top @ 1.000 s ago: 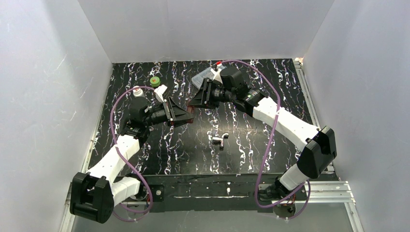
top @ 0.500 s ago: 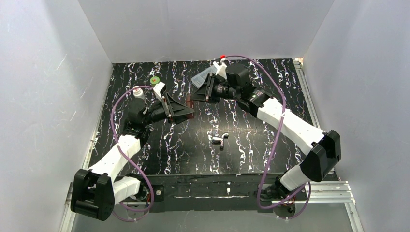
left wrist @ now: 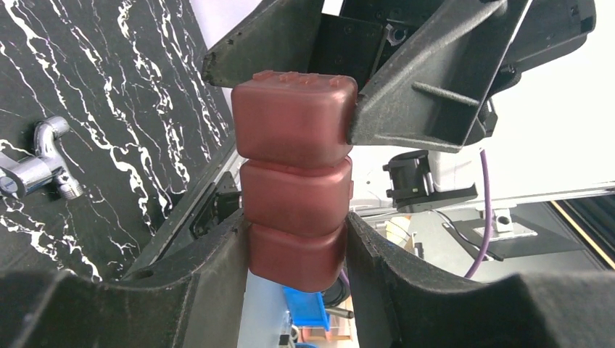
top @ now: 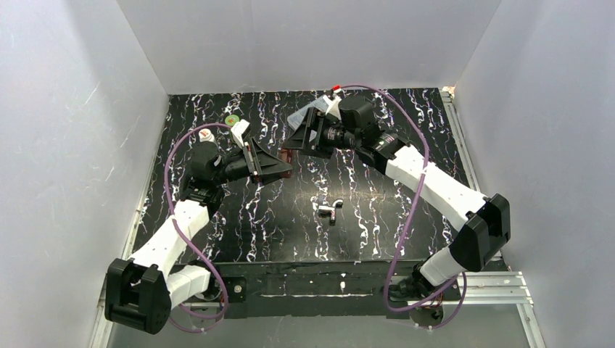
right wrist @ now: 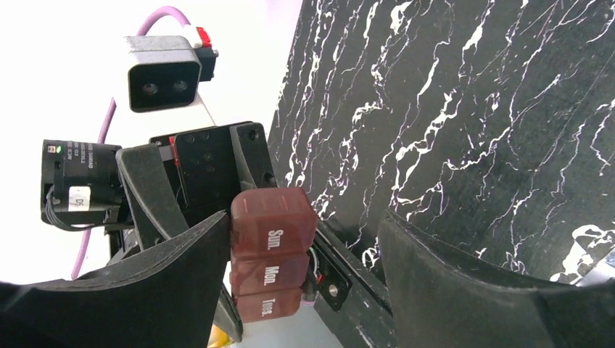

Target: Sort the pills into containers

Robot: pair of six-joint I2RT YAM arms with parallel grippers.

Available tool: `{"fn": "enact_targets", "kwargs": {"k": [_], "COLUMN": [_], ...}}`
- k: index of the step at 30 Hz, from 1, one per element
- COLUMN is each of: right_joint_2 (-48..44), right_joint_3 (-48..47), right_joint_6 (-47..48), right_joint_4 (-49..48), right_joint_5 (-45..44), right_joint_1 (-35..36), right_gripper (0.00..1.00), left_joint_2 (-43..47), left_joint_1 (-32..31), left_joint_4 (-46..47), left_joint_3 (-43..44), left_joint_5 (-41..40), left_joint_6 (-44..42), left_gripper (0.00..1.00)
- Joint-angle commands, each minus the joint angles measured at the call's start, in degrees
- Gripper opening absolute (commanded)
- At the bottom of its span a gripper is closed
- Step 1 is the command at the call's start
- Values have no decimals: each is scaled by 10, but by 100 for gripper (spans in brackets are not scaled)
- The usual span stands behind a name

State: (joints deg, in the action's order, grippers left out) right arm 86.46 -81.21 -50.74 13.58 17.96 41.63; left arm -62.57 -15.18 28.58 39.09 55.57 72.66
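A black tabletop (top: 290, 235) veined with white marbling, boxed in by plain white walls (top: 72, 109) on the left, back and right. Just near of its middle lies a small shiny silver metal fitting (top: 330, 211), bent like a tap. Toward the far left sit a round green lid (top: 232, 120) and, just nearer, a small white round cap (top: 206, 133). A clear plastic box (top: 306, 114), partly hidden, lies near the far edge. An aluminium rail (top: 461, 145) runs along the right side.

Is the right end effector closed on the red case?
No, the right end effector stands open, far wider than the case between its jaws.
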Motion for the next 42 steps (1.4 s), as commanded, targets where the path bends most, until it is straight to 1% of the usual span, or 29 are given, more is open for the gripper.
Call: {"fn": "enact_targets", "kwargs": {"k": [1,4,8,12,15,17,19,21,23,27,31,36,38,39,41,42], "right_joint_2": [20,21,23,25,23,21,19,17,11,-5,-22,-38,-48,-53,-62,-67], "right_joint_3": [-35,-35,-43,-46,-40,-37,-37,-35,-27,1,40,56,76,88,115,124], "right_joint_6": [-8,-16,-27,-32,-34,-35,-35,-33,-29,-30,-45,-46,-60,-68,-74,-74], "right_joint_4": [-4,-12,-21,-23,-27,-29,-30,-34,-44,-89,-163,-179,-204,-221,-242,-244], "right_joint_5": [3,-5,-7,3,8,8,10,17,20,53,92,103,111,116,127,127], "right_joint_1": [0,0,0,0,0,0,0,0,-1,-11,-27,-38,-46,-51,-63,-67], "right_gripper": [79,77,68,54,50,45,43,37,34,33,33,33,33,39,56,59], "left_joint_2": [14,13,10,6,2,-1,-5,-10,-16,-21,-26,-30,-31,-33,-34,-33], "left_joint_1": [-2,-2,-2,-2,-2,-1,-2,-1,-2,-1,-1,-1,0,0,0,0], "left_joint_4": [-20,-19,-7,21,47,69,96,129,165,195,225,246,251,259,263,257], "left_joint_3": [20,21,14,9,6,1,-4,-11,-17,-19,-22,-22,-22,-23,-22,-19], "left_joint_5": [18,20,20,18,15,14,13,11,9,8,5,3,2,2,2,4], "left_joint_6": [-24,-22,-13,11,30,47,69,93,120,144,169,187,193,197,201,198], "left_gripper": [0,0,0,0,0,0,0,0,0,0,0,0,0,0,0,0]}}
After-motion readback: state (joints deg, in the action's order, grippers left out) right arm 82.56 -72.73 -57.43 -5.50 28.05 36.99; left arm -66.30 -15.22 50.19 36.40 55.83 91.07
